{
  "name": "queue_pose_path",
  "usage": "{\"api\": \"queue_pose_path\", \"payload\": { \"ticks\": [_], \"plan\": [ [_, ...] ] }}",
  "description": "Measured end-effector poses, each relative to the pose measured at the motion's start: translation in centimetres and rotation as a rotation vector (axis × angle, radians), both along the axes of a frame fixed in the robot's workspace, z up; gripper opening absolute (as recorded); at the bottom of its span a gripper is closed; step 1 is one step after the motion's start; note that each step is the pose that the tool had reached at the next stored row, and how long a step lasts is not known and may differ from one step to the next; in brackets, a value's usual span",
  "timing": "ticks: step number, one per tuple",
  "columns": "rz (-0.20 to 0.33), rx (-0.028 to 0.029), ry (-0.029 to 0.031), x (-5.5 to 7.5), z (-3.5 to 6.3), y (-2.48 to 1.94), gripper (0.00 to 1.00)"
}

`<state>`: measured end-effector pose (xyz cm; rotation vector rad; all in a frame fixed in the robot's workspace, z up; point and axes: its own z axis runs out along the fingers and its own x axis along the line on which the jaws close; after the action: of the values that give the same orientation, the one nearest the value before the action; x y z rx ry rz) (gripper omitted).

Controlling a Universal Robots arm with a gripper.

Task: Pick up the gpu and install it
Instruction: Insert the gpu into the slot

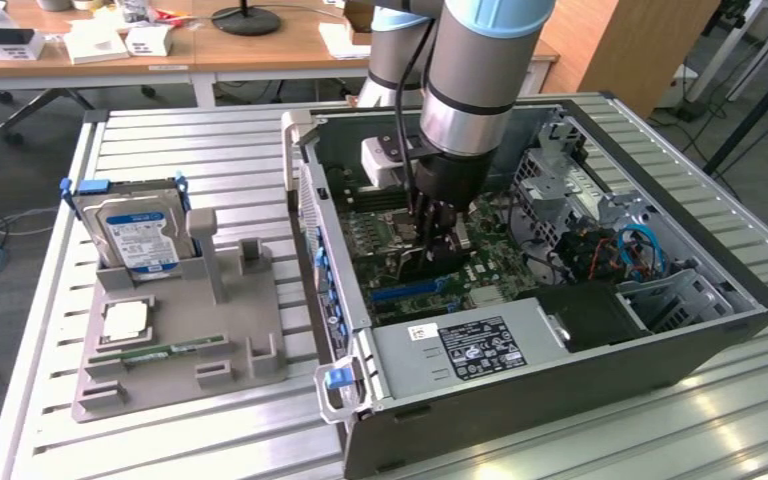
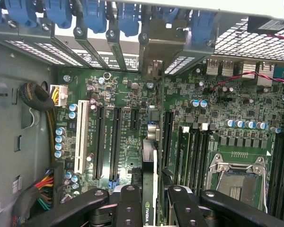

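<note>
Fingers (image 2: 128, 204) were clamped on the gpu (image 2: 149, 163), one each side, w/ the card edge-on betw. them. The gpu stood upright inside the open PC case (image 1: 704, 330), right over the motherboard (image 2: 227, 109) slots. Couldn't tell if it was seated.

**Gpu held on edge above the slots**

The gpu (image 2: 149, 175) is a thin card with a dark face and a green board edge, and it carries a small green logo. It stands upright on its long edge inside the open computer case (image 1: 584, 400), directly over the motherboard (image 2: 227, 109) and its expansion slots. The gripper (image 2: 151, 201) pinches it from both sides. Whether it is seated in a slot cannot be told.
</note>
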<state>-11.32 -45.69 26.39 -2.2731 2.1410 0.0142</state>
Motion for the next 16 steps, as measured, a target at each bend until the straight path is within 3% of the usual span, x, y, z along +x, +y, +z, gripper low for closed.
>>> {"api": "queue_pose_path", "payload": {
  "ticks": [4,10,16],
  "plan": [
    [-0.001,0.0,-0.0001,0.0,0.0,0.0,0.26],
    [-0.001,0.0,-0.0088,-0.04,0.0,0.0,0.26],
    [-0.014,-0.0001,-0.0106,-0.16,0.0,0.0,0.26]
  ]
}}
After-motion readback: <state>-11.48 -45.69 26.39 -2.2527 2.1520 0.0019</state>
